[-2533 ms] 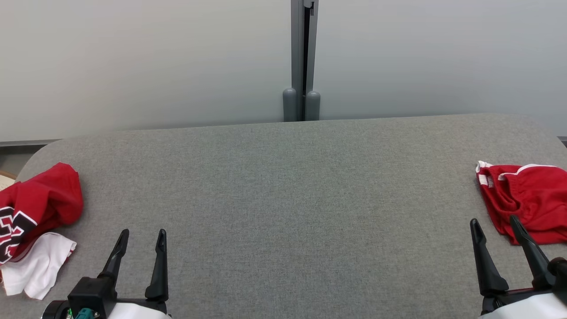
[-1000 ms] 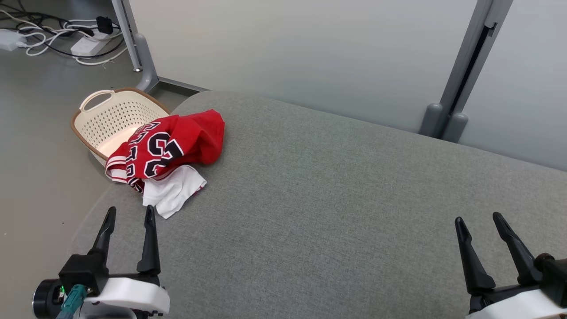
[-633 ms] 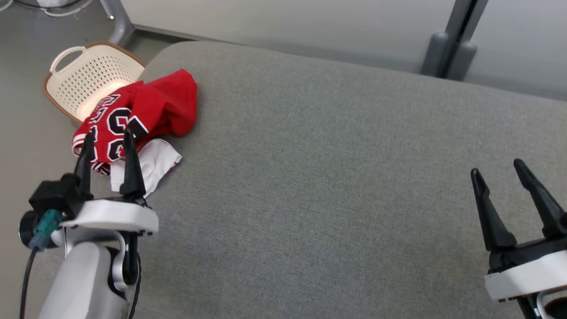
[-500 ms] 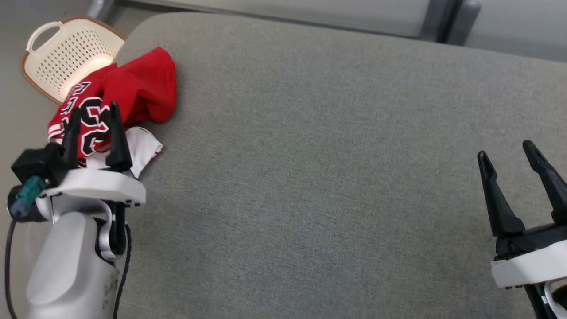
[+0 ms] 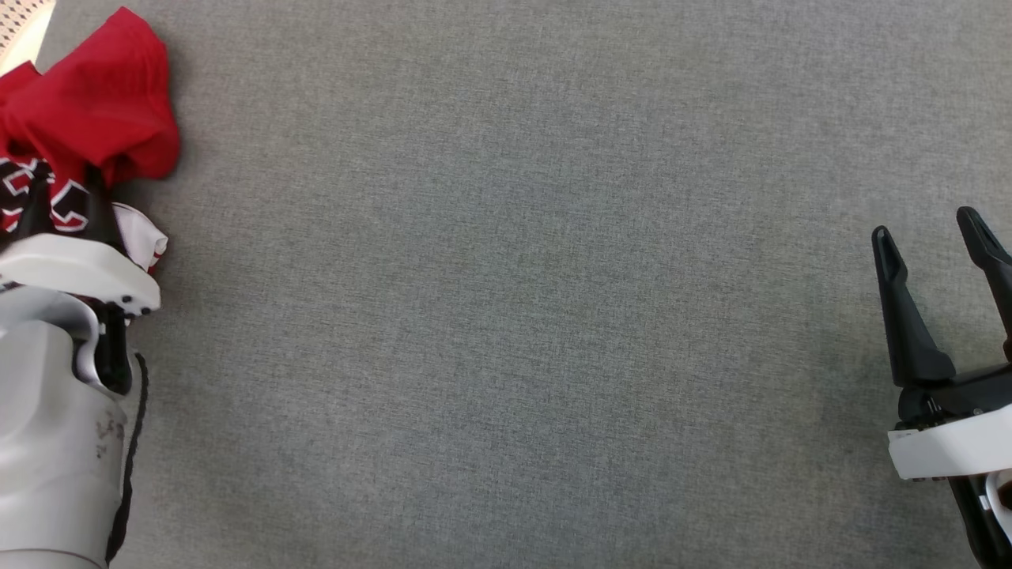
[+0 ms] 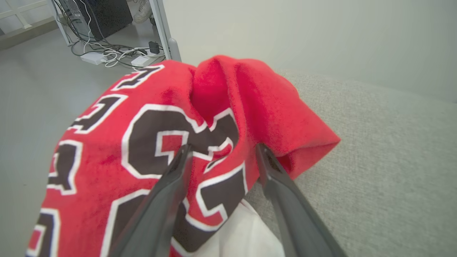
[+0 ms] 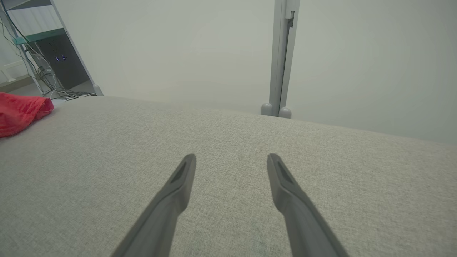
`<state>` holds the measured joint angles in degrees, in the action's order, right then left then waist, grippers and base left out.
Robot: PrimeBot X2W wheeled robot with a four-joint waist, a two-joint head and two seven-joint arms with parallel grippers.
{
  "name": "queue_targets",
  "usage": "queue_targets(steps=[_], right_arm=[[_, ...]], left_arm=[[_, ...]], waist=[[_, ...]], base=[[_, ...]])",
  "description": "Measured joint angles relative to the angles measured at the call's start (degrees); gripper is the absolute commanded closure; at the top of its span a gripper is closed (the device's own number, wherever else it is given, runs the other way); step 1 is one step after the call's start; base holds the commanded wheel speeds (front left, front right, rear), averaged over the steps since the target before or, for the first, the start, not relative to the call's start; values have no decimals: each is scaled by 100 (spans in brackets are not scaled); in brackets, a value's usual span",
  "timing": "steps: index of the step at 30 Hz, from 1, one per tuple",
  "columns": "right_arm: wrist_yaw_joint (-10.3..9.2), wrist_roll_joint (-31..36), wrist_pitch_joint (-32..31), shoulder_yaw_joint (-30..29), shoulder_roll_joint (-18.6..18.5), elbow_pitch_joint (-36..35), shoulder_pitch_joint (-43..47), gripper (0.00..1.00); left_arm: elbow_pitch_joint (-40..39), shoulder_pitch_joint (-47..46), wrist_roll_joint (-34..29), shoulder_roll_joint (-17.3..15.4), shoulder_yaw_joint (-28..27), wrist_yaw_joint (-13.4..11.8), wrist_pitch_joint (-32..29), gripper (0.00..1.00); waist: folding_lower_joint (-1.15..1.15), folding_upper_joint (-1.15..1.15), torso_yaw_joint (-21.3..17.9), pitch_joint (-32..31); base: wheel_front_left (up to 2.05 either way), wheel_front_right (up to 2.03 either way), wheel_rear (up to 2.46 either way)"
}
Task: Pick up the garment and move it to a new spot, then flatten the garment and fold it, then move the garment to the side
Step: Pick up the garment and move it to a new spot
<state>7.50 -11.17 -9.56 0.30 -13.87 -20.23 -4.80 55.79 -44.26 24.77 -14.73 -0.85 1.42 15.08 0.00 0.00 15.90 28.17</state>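
The garment (image 5: 103, 103) is a crumpled red jersey with black, white-edged numerals, lying at the table's far left edge. White cloth (image 6: 235, 235) pokes out from under it. My left gripper (image 5: 67, 201) is down on the garment. In the left wrist view the left gripper (image 6: 223, 148) stands open, its two fingers straddling a raised fold of the garment (image 6: 150, 135) and touching the cloth. My right gripper (image 5: 925, 225) hovers open over bare table at the far right, nothing between its fingers. In the right wrist view the right gripper (image 7: 232, 157) points across the table, with the garment (image 7: 21, 112) far to its left.
The grey fabric-covered table (image 5: 514, 316) stretches between the two arms. A cream basket's corner (image 5: 20, 24) shows beyond the garment. Cables and power strips (image 6: 107, 57) lie on the floor past the table's edge. A grey partition post (image 7: 282, 57) stands behind the table.
The head camera has turned left and tipped down. My left arm has reached forward onto the garment, its fingers now around a fold and slightly closer together. The right gripper stays open.
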Motion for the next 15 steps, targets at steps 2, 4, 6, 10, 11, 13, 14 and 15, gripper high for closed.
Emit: queue_targets(steps=[2,4,6,10,11,13,14,15], right_arm=[[0,-10,8,-15,-2,12,-27,0],[0,-5,26,-25,-3,37,-49,0],[0,9,59,-32,-5,76,-51,0],[0,65,168,-4,30,185,-8,0],[0,63,203,-4,56,235,13,0],[0,56,278,24,114,321,41,0],[0,48,308,24,136,371,85,0],[0,40,326,34,169,430,147,0]], left_arm=[[-109,-62,-36,-44,-79,2,0,100],[-402,-49,-134,-53,-192,-9,0,100],[-801,37,-249,-45,-325,-37,0,100],[-1731,504,-554,18,-592,-73,-1,100],[-1997,626,-606,42,-653,-77,0,100],[-2528,915,-787,118,-717,-123,-1,100],[-2793,1079,-871,175,-727,-153,-1,100],[-3061,1256,-935,229,-731,-169,0,100]], waist=[[0,0,14,-3],[0,0,27,-47],[0,0,37,-122],[0,0,38,-402],[0,0,34,-489],[0,0,22,-681],[0,0,15,-786],[0,0,8,-898]], base=[[0,0,0],[0,0,0],[0,0,0],[0,0,0],[0,0,0],[0,0,0],[0,0,0],[0,0,0]])
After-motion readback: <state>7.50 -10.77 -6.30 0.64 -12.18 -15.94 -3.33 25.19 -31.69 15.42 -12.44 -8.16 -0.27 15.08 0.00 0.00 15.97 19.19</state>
